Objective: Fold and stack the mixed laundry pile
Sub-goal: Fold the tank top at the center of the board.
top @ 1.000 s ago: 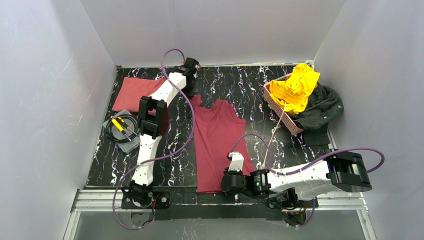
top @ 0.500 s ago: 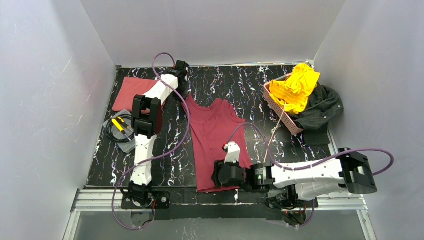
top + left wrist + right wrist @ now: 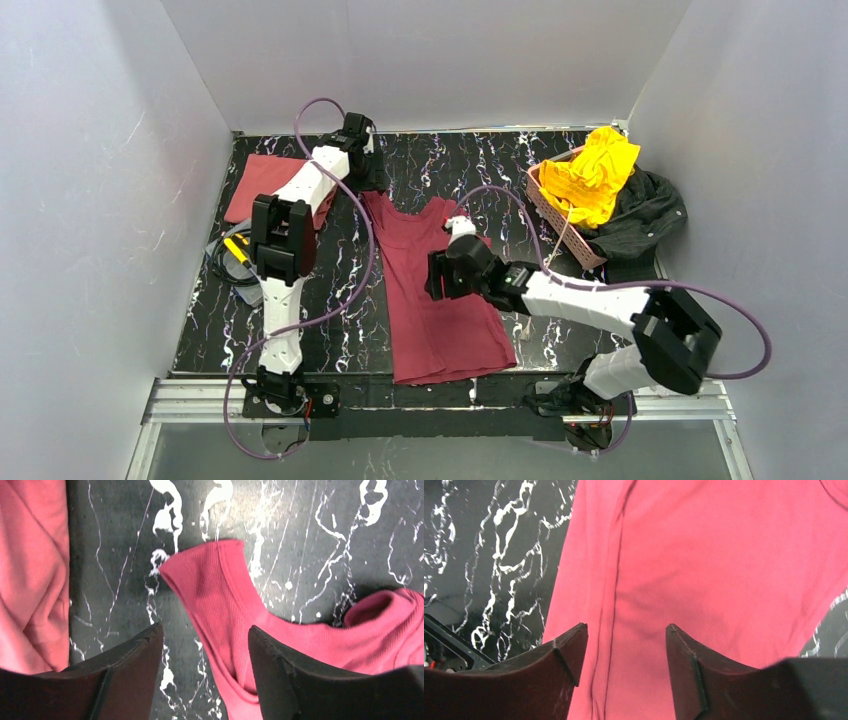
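Observation:
A dark maroon top (image 3: 435,300) lies spread flat mid-table, its two straps pointing to the far side. My left gripper (image 3: 368,182) hovers open over the left strap (image 3: 220,595), and the ribbed cloth lies loose between the fingers (image 3: 130,670). My right gripper (image 3: 440,275) is open above the middle of the maroon top (image 3: 724,555) and holds nothing. A folded salmon-red garment (image 3: 262,185) rests at the back left, also showing in the left wrist view (image 3: 30,570). At the back right, a bright yellow garment (image 3: 595,172) sits heaped beside a charcoal-black one (image 3: 648,215).
A pink lattice basket (image 3: 555,215) holds the yellow garment at the back right. A thin cream cord (image 3: 550,262) trails from it toward the front. A clear box (image 3: 240,262) with yellow-handled tools and black cable sits at the left edge. White walls close in three sides.
Both grippers have opened. The left one shifted left at the back and let the strap drop. The right arm swung from the front hem up over the top's middle.

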Available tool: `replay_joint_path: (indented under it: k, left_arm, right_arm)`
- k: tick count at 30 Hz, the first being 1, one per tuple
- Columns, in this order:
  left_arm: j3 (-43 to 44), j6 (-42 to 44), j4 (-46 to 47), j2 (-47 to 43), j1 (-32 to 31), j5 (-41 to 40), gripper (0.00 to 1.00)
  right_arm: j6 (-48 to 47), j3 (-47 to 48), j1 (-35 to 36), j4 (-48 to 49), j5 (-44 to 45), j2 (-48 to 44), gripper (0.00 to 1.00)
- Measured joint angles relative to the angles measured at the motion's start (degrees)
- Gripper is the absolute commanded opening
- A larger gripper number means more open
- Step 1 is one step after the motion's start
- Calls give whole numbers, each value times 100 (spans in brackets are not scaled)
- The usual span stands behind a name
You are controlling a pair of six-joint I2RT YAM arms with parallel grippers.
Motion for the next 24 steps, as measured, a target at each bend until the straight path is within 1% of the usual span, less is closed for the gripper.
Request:
replay_joint_path:
  k: [2, 4, 7, 10, 14, 17, 20, 24]
  left_arm:
    - [-284, -22, 76, -249, 4, 31, 67]
    - [-728, -63, 177, -621, 7, 85, 68]
    - [-1589, -195, 345, -1403, 33, 221, 69]
    - [-2732, -468, 660, -2409, 48, 485, 69]
    - [-4120, -986, 1141, -3526, 68, 892, 65]
    - [-4942, -1344, 1475, -4033, 24, 1161, 64]
    - [-5466, -1613, 1672, -4330, -190, 1329, 60]
    - [-6175, -2024, 2013, -4857, -680, 1513, 53]
  right_arm:
    - [-210, 188, -254, 192, -337, 280, 59]
    - [-402, 426, -490, 424, -693, 605, 58]
    - [-647, 817, -765, 734, -1193, 1147, 58]
    - [-815, 1154, -955, 984, -1580, 1707, 58]
    - [-990, 1530, -1106, 1134, -1897, 2352, 55]
    - [-1102, 1853, -1193, 1145, -2057, 2767, 53]
    - [-1187, 2116, -1244, 1154, -2166, 3032, 52]
    - [-1250, 2507, -1307, 1169, -2214, 3377, 50]
